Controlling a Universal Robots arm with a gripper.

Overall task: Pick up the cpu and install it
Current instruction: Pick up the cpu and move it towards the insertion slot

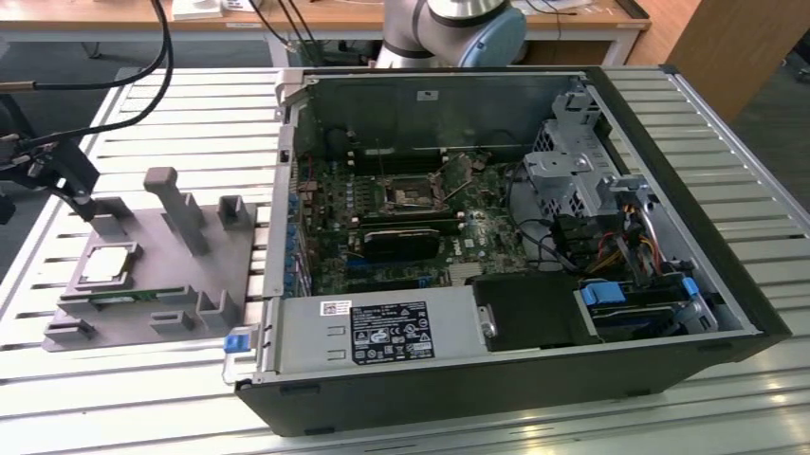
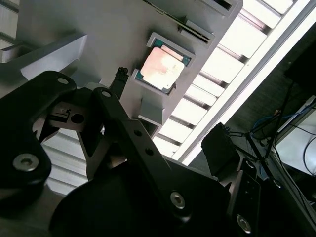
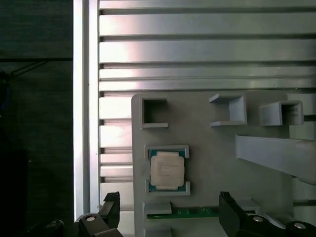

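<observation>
An open computer case lies on a slatted metal table. Just beside it, at the exterior view's left, a grey fixture holds the cpu in a shallow recess, not yet lifted or installed. The gripper hovers above it, fingers spread wide and empty. Raised posts stand nearby, and the space directly overhead is open.

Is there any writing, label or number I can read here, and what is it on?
Nothing is legible.
On the power supply, the black label: print too small.
The small white sticker beside it: too small.
The white sticker on the case's back wall: too small.
The cpu top: faint lines, blurred.
</observation>
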